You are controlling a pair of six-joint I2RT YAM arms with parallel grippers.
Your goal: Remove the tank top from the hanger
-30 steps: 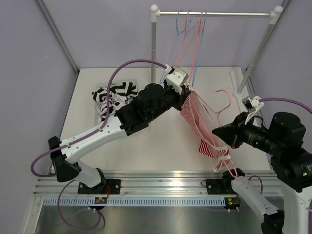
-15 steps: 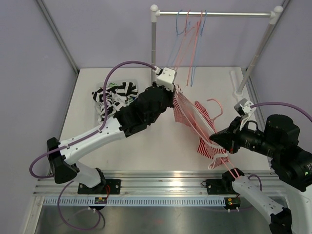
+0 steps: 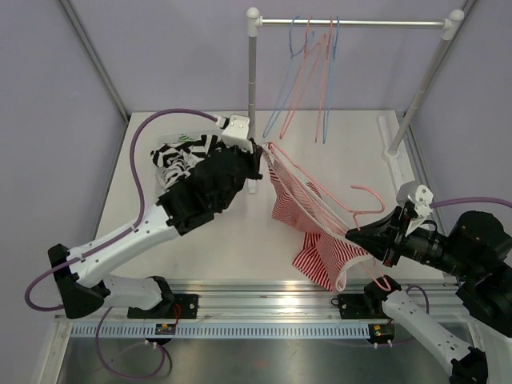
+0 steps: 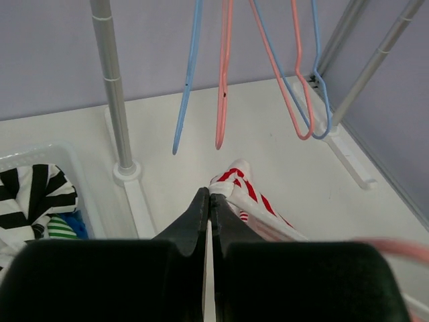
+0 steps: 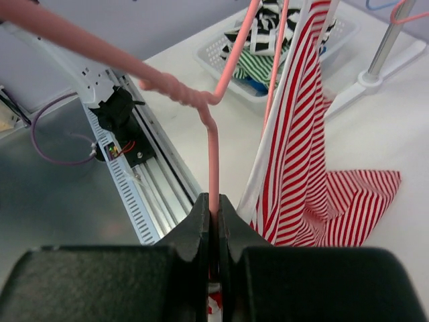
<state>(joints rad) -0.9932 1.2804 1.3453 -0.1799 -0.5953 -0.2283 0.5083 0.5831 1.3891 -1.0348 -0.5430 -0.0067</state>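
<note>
A red-and-white striped tank top (image 3: 320, 252) hangs stretched between my two grippers, its lower part hanging above the table. My left gripper (image 3: 262, 152) is shut on the top's white strap (image 4: 228, 182), pulling it toward the back left. My right gripper (image 3: 356, 234) is shut on the pink hanger (image 3: 336, 204), gripping its wire (image 5: 213, 168) near the front right. The striped cloth (image 5: 295, 134) still drapes along the hanger's arms in the right wrist view.
A rack (image 3: 352, 22) at the back holds several blue and pink empty hangers (image 3: 308, 72). Its left post (image 3: 252, 96) stands just behind my left gripper. A white basket of striped clothes (image 3: 180, 156) sits at the back left.
My left gripper has pulled the strap leftward. My right gripper has moved the hanger slightly nearer. The top is stretched wider.
</note>
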